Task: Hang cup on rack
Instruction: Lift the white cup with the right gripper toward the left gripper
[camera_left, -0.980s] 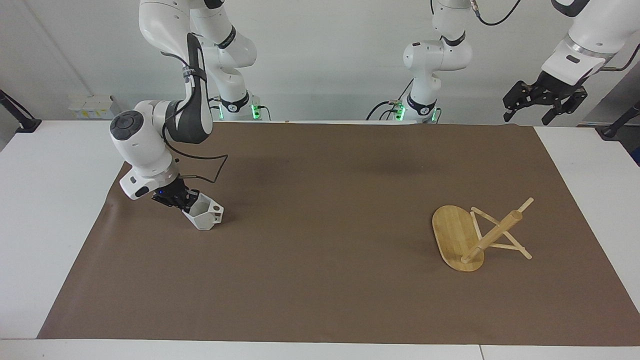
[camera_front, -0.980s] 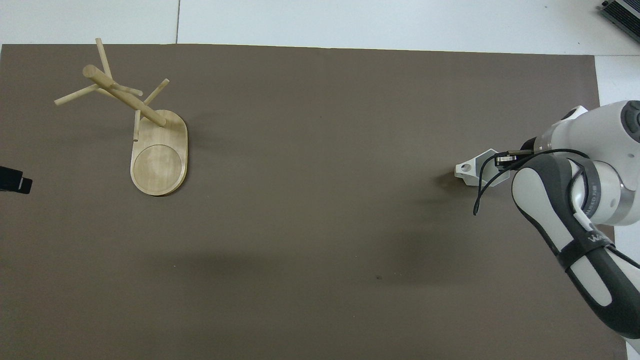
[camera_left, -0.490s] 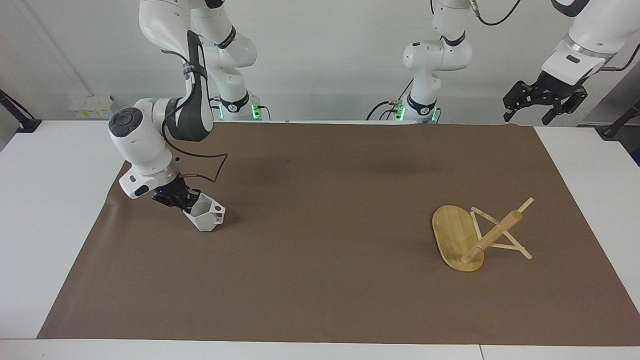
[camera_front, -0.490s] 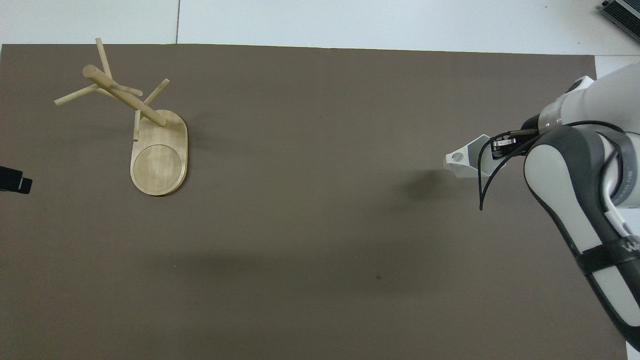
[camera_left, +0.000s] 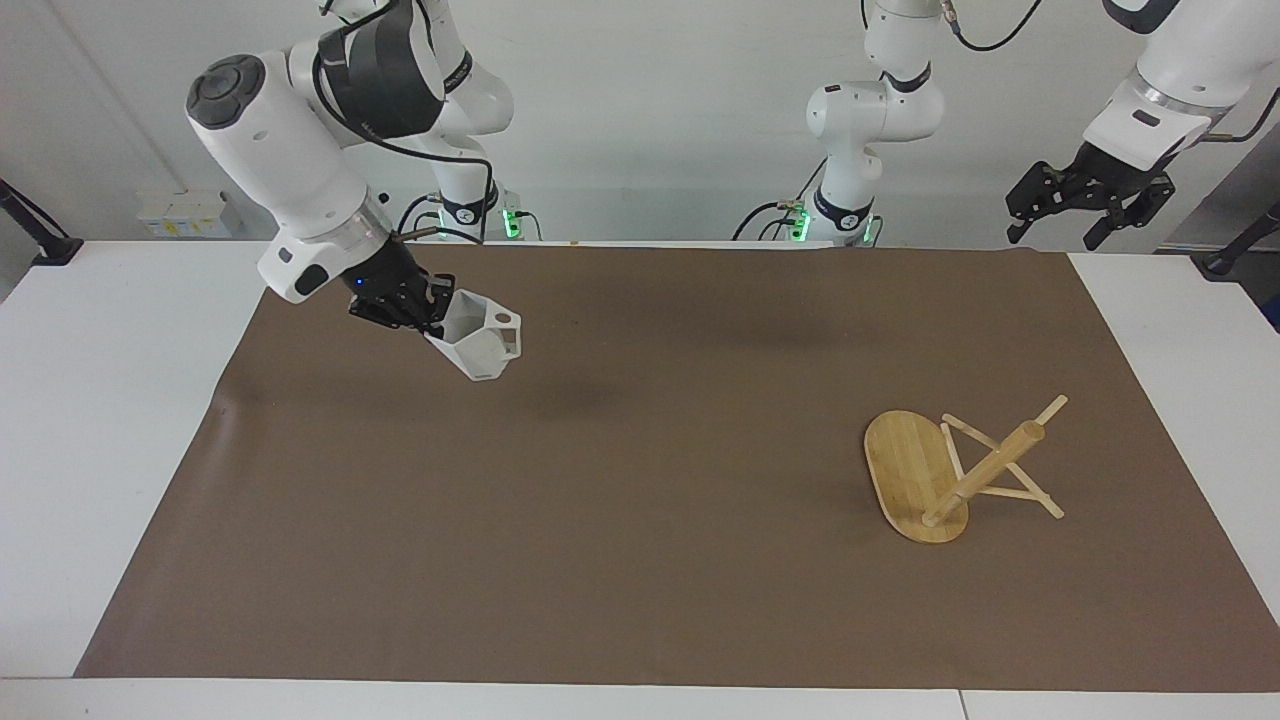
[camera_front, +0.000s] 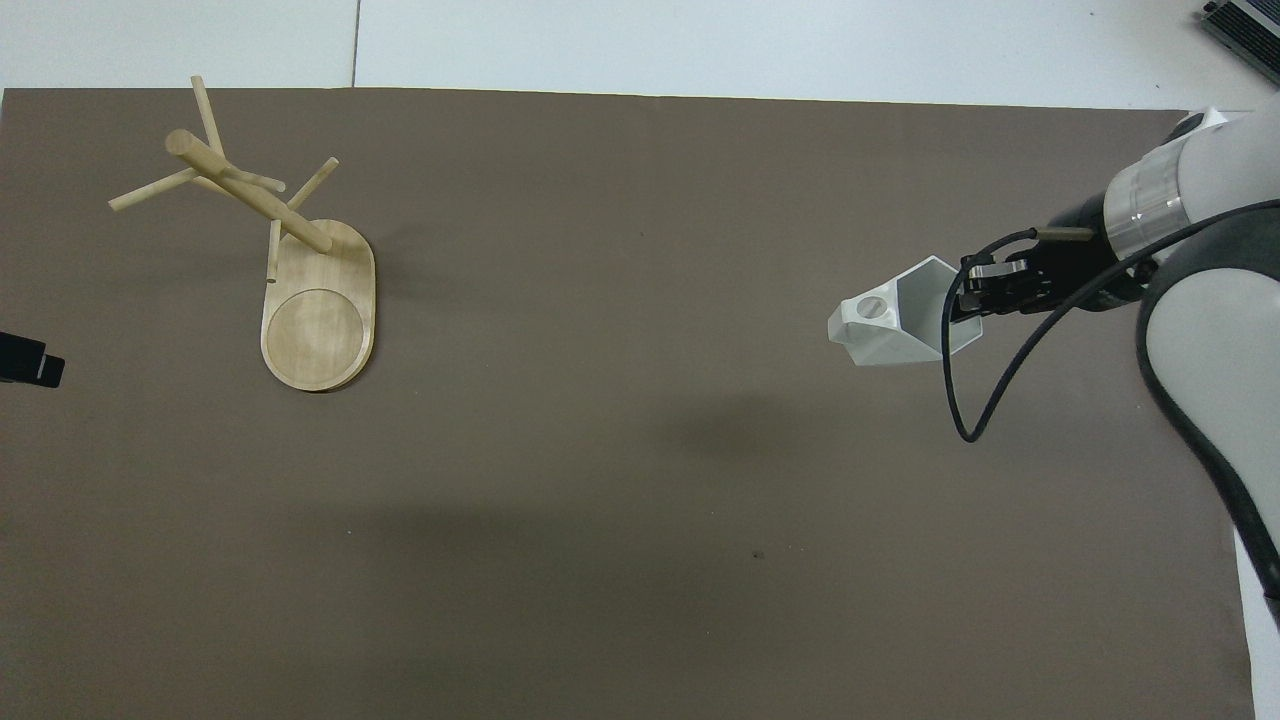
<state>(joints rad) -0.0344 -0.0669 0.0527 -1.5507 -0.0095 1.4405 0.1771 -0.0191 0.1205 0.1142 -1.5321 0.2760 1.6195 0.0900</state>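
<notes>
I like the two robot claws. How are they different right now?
The right gripper is shut on the white cup, held in the air over the brown mat; the left gripper is open and empty. The right is high over the mat; the left waits high off its edge. Both are black.

Right tool (camera_left: 432, 312) is raised over the bench (camera_left: 130, 420), wrist angled downward, fingers clamped tight on the cup (camera_left: 478, 340) rim. Left arm waits, its tool (camera_left: 1085, 205) held high with fingers spread wide, gripping nothing.
</notes>
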